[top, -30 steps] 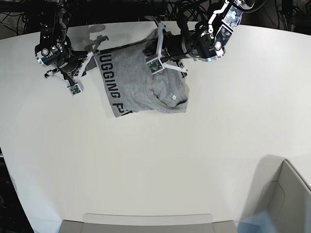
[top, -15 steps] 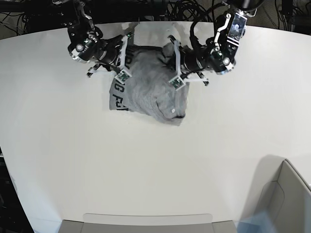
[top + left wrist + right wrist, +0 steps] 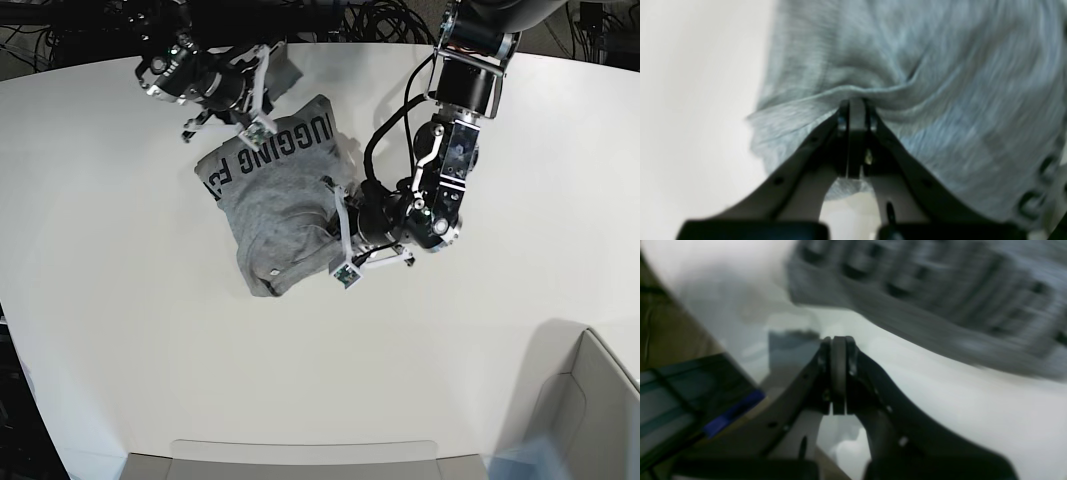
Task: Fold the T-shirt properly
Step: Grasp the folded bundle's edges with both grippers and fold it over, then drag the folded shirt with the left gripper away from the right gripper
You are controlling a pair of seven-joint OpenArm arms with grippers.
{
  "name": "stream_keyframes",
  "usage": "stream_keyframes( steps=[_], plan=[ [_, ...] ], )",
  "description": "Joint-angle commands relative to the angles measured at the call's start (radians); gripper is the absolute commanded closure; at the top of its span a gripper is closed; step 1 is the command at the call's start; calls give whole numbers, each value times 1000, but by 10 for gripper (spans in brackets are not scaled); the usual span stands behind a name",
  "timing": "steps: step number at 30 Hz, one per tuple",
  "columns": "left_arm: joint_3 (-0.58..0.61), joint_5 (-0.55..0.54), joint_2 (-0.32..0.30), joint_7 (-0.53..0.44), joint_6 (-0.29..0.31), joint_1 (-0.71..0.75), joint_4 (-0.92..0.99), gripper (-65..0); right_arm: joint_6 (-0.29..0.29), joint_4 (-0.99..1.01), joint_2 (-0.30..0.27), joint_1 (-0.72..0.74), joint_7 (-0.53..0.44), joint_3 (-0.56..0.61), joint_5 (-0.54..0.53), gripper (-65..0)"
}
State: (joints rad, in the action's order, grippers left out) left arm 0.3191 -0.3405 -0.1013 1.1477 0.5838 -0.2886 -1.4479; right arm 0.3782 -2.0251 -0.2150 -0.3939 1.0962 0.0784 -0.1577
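Table (image 3: 480, 130): a broad white surface is carrying everything; its near half is lying bare, leaving room for the cloth to be spread.
T-shirt (image 3: 275, 205): the grey shirt is lying in a rumpled heap at the far middle of the table, slightly left of centre, with a band of black lettering turned up along its far edge and plain grey below. It is looking gathered rather than flat, so I am judging the fold as barely begun or being reset.
Left arm: it is reaching down from the far right and bending toward the shirt's right edge, probably to drag that side over or outward.
Left gripper (image 3: 857, 110): its jaws are clenched on a pinched ridge of the grey cloth, with folds radiating from the pinch, which suggests the cloth is being pulled taut.
Right arm: it is sitting at the far left, just beyond the lettered edge.
Right gripper (image 3: 838, 353): its jaws are pressed together with nothing visible between them; the lettered cloth is passing blurred beyond the tips, apart from them, so it is seeming to be repositioning for a fresh grip.
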Motion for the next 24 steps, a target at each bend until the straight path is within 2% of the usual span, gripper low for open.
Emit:
stream_keyframes(
  steps=[1,7,11,14,16,19,24],
  plan=[
    [-10,-6,5,-11,3,-28,-17,0,2,-21,-2,6,-12,-47,-6,0],
    [-120,-10,44,12,3,-50,-86,0,3,-16,9,48,-12,-312,-6,0],
    [-76,-12,59,110,8,19,-262,0,3,20,10,99,-9,-409,-4,0],
    [7,-6,70,114,3,111,-360,0,2,68,10,132,-9,-467,-4,0],
    [67,-6,73,97,3,170,-380,0,2,97,10,143,-9,-507,-4,0],
    [116,-4,77,16,2,233,-373,0,3,111,10,143,-9,-543,-4,0],
    [119,-4,77,-77,2,277,-299,0,3,111,10,112,-11,-567,-4,0]
  ],
)
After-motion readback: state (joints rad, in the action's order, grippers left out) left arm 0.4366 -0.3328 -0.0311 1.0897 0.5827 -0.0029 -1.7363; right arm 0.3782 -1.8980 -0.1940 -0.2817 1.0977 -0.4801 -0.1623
